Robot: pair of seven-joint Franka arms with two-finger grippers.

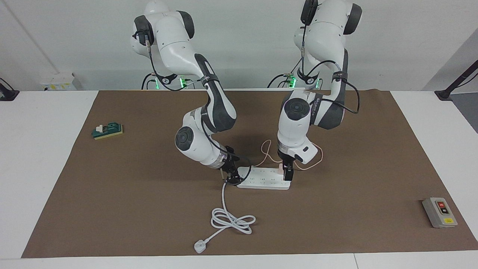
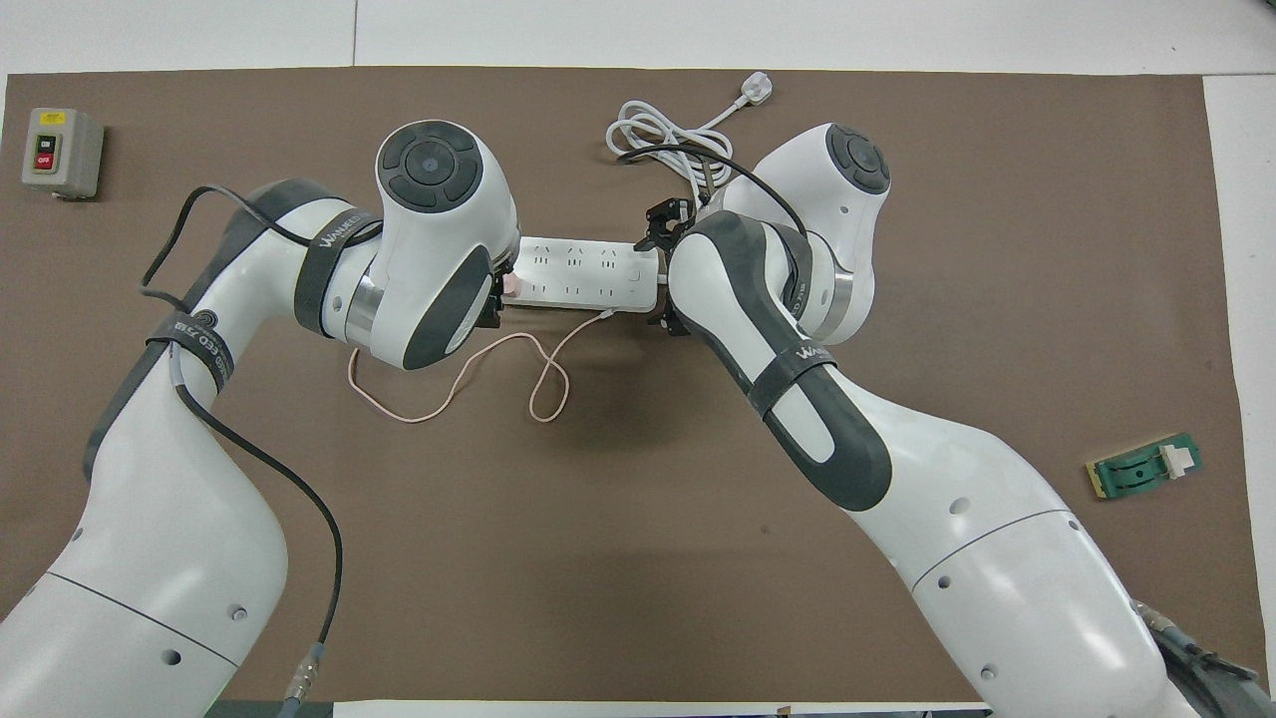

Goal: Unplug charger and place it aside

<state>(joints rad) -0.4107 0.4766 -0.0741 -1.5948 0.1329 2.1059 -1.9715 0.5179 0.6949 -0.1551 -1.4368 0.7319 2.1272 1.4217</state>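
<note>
The pale-pink charger (image 1: 279, 169) sits plugged into the white power strip (image 1: 261, 180) at the strip's end toward the left arm; it also shows in the overhead view (image 2: 510, 286). Its thin pink cable (image 1: 266, 148) loops on the mat nearer to the robots (image 2: 449, 391). My left gripper (image 1: 286, 174) points down and is open at the charger. My right gripper (image 1: 231, 178) is down at the strip's end toward the right arm, where the thick white cord leaves it. In the overhead view both hands are largely hidden under their own arms.
The strip (image 2: 583, 274) has a white cord coiled (image 1: 231, 220) farther from the robots, ending in a white plug (image 1: 199, 246). A grey switch box (image 1: 440, 212) lies toward the left arm's end. A green block (image 1: 107, 130) lies toward the right arm's end.
</note>
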